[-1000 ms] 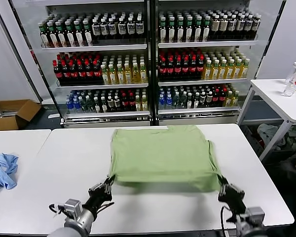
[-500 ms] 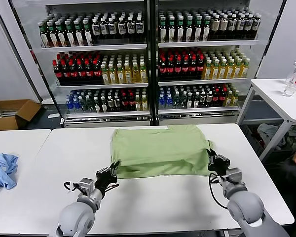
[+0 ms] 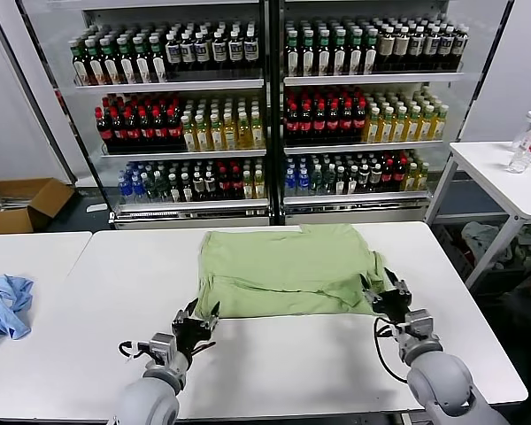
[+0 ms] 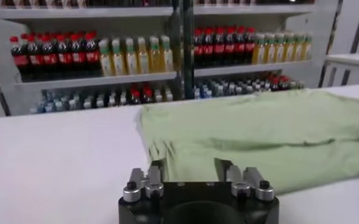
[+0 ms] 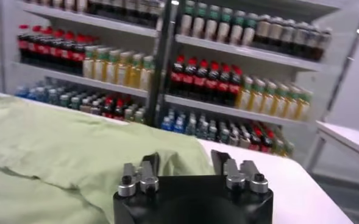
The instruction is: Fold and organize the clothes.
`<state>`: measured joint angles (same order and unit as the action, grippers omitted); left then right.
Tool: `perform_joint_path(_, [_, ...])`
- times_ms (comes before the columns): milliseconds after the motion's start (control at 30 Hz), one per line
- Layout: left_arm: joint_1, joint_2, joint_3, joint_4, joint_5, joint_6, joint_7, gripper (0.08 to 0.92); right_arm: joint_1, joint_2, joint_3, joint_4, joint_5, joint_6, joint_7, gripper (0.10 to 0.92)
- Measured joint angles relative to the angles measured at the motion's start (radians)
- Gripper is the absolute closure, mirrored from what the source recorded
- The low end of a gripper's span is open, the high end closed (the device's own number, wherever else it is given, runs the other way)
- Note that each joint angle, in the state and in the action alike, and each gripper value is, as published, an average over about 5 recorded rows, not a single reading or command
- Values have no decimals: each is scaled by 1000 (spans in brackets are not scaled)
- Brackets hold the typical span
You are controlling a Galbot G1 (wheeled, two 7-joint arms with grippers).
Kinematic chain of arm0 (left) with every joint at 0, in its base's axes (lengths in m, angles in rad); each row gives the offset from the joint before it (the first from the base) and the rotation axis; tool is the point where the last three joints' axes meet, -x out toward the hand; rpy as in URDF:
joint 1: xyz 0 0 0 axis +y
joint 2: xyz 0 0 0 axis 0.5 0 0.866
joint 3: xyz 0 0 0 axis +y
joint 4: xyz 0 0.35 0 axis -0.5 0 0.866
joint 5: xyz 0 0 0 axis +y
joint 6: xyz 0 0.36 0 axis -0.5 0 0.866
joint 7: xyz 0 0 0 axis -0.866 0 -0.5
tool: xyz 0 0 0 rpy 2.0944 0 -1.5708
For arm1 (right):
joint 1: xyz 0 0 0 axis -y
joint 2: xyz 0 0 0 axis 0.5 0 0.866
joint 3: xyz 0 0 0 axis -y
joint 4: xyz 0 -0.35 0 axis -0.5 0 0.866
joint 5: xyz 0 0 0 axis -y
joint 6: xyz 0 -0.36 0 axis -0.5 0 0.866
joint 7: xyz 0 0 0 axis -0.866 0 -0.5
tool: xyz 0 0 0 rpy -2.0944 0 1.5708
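Note:
The light green T-shirt [image 3: 283, 270] lies on the white table [image 3: 292, 363], folded over itself with its plain side up; no print shows. My left gripper [image 3: 201, 312] is open and empty, just off the shirt's near left corner. My right gripper [image 3: 380, 283] is open at the shirt's near right corner, with cloth lying between its fingers. In the left wrist view my left gripper [image 4: 188, 167] faces the shirt's edge [image 4: 264, 134]. In the right wrist view my right gripper [image 5: 184, 159] has a raised fold of the shirt [image 5: 57, 152] by one finger.
A light blue garment [image 3: 4, 305] lies on the separate table at the left. Glass-door coolers full of bottles [image 3: 265, 115] stand behind the table. A small white table with a water bottle [image 3: 524, 142] is at the right. A cardboard box [image 3: 22, 204] sits on the floor at the left.
Both grippers carried the shirt's near hem forward over the shirt, lowered it and opened. The hem now lies on the shirt, which looks shorter front to back.

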<state>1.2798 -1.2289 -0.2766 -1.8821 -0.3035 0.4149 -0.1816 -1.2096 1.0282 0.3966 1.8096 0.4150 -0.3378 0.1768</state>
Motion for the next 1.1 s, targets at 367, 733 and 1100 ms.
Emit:
perform_joint_path(367, [-29, -10, 15, 71, -2, 0, -18, 592, 43, -9, -41, -77, 89, -97, -14, 525])
perform_joint_path(733, [0, -10, 1, 54, -36, -5, -11, 893, -29, -43, -19, -21, 123, -113, -56, 832])
perform_joint_path(1100, [240, -30, -48, -143, -17, -10, -22, 913, -387, -33, 164, 222, 51, -86, -97, 876])
